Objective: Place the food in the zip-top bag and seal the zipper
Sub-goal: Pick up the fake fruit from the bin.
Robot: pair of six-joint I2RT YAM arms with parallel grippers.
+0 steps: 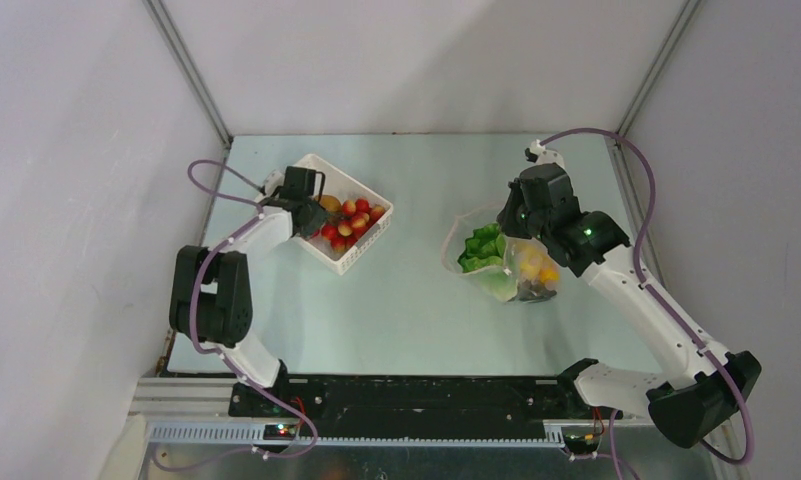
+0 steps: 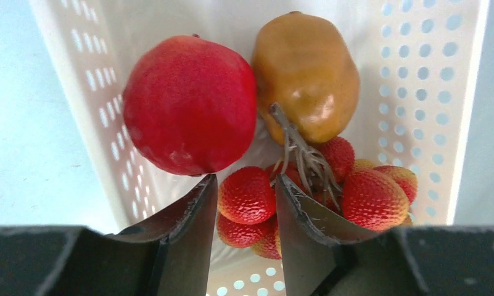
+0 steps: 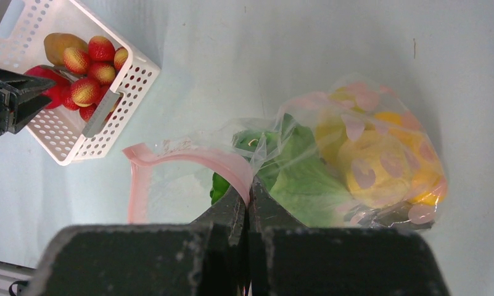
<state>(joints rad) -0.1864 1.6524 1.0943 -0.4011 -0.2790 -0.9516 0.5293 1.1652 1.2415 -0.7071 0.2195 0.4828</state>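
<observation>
left hand (image 2: pixel 245 185) hanging half-open, gripping nothing, straddling red berry (image 2: pixel 247 196) dead ahead; right hand (image 3: pixel 249 188) pinching zipper (image 3: pixel 170 154) closed-tight

We see the left arm (image 1: pixel 261 232) and right arm (image 1: pixel 646 300) built alike: white links between chunky black joint housings, a purple cable (image 1: pixel 586 131) looping along each. A green light (image 1: pixel 588 232) glows on the right one. The fingers (image 2: pixel 185 234) are matte black with pale, scuffed edges.

The basket (image 2: pixel 417 80) is matt, white perforated plastic; the zip-top bag (image 3: pixel 355 166) is clear glossy film; the little red fruits (image 2: pixel 247 194) in the basket are bumpy.
</observation>
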